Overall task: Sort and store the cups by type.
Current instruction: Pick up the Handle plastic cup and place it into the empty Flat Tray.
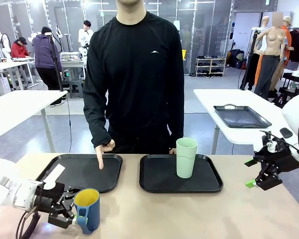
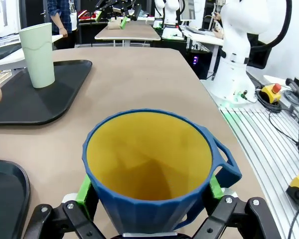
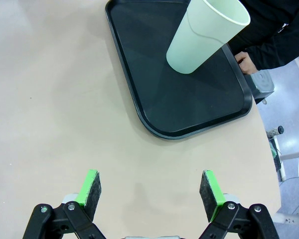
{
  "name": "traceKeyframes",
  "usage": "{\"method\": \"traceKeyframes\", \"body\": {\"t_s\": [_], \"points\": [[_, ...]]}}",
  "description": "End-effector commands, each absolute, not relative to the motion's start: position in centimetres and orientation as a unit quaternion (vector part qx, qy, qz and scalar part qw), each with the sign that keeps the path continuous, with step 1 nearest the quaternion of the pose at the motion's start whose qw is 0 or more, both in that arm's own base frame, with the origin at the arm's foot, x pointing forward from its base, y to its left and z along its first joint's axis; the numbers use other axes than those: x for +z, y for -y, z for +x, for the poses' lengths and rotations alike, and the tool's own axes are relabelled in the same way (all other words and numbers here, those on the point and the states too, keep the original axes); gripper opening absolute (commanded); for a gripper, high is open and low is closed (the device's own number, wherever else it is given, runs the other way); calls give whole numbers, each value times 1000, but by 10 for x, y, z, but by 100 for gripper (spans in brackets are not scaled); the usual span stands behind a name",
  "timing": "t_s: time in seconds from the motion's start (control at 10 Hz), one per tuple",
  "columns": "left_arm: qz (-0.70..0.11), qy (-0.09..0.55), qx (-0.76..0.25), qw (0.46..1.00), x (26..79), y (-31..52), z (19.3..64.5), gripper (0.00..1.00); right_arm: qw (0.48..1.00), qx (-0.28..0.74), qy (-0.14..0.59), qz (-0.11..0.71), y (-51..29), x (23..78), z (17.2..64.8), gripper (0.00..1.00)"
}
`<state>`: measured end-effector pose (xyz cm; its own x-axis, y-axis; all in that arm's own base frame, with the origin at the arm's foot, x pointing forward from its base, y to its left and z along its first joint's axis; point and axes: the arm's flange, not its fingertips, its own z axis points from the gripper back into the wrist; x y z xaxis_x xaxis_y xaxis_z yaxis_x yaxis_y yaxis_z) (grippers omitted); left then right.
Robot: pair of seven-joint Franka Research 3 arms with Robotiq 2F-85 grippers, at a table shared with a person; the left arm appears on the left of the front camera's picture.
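While your left gripper (image 2: 149, 191) clamps the blue mug (image 2: 152, 172) by both sides on the bare table (image 1: 189, 214) near the left tray (image 1: 112, 172), the right gripper (image 3: 152, 191) hangs released above the tabletop. You'll see the green tumbler (image 1: 186, 157) upright on the right tray (image 1: 209, 181); the person's hand (image 1: 102, 151) points into the left tray.

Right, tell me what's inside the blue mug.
The blue mug looks empty: its yellow inner wall and bottom show bare in the left wrist view. The near inner wall, below the rim, is hidden.
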<state>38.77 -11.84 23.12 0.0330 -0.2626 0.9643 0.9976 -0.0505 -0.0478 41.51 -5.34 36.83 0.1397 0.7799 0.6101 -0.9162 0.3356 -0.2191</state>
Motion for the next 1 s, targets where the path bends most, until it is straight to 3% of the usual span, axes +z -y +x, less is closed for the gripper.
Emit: {"method": "traceKeyframes", "body": {"t_s": [0.0, 0.3, 0.6, 0.9], "points": [[-457, 440, -566, 527, 221, 124, 393, 86, 748, 567, 330, 103, 53, 367, 417, 100], [-464, 443, -554, 531, 219, 124, 393, 62, 748, 567, 330, 103, 53, 367, 417, 100], [-470, 451, -543, 530, 220, 121, 390, 29, 748, 567, 330, 103, 53, 367, 417, 100], [-436, 482, -537, 537, 263, 98, 404, 29, 748, 567, 330, 103, 53, 367, 417, 100]]}}
